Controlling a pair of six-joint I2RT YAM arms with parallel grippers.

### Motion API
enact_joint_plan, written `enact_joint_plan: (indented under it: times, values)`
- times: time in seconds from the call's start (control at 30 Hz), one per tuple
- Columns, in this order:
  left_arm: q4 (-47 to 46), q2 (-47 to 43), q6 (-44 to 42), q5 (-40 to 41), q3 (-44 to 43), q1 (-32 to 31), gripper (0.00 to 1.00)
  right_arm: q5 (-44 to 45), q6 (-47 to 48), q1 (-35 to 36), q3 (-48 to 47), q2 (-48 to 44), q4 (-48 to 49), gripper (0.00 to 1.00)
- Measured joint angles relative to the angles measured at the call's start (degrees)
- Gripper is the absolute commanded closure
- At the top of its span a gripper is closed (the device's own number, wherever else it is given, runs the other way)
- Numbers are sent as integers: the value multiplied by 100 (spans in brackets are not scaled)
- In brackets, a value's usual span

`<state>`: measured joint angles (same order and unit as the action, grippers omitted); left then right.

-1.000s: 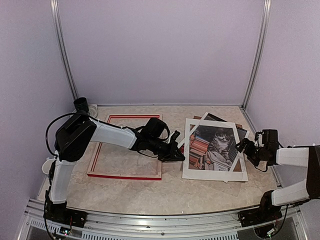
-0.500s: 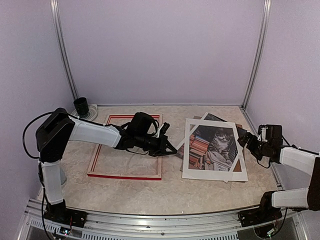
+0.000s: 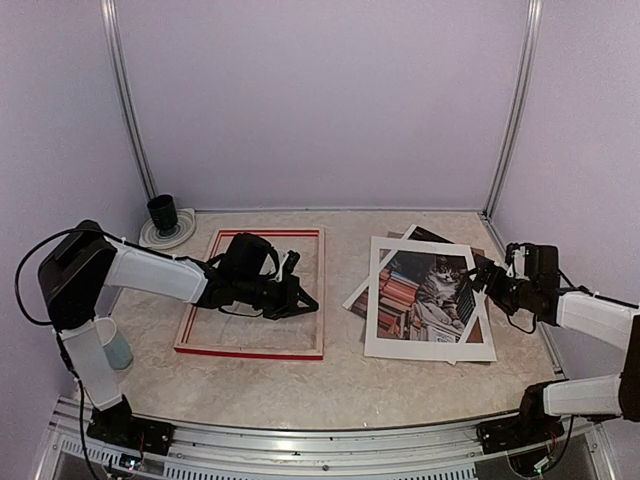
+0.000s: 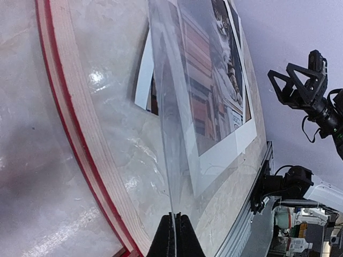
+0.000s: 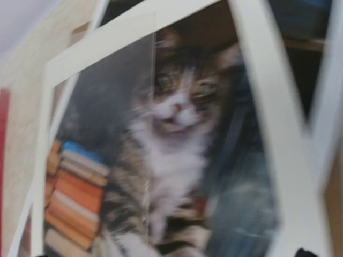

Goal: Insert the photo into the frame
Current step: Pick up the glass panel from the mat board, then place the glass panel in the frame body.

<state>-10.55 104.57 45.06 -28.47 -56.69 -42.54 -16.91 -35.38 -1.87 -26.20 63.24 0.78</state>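
The frame lies flat on the table left of centre, pale wood up with red edges. My left gripper hovers over its right rail, shut on the near edge of a clear sheet. That sheet stretches away from the gripper toward the photo. The photo, a tabby cat among books, lies right of centre under a white mat board. My right gripper stands open with nothing in it at the photo's right edge. Its wrist view is filled by the blurred photo.
A brown backing board and a dark sheet stick out from under the mat at the back right. A black cup on a white saucer stands in the back left corner. A pale cup stands by the left arm's base.
My left arm has drawn back to the left, carrying the clear sheet from the mat board's edge to over the frame's right rail. The right gripper has barely shifted.
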Motion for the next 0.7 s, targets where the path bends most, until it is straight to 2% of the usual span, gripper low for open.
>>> enact_joint_plan:
  times: [0.37,0.7]
  values:
    - [-101,-732,129,249,863,328,100,415,-2,1554,-831,988,188,2]
    - [55,-1421,50,376,1475,911,100,538,-7,2345,-1679,1917,295,1]
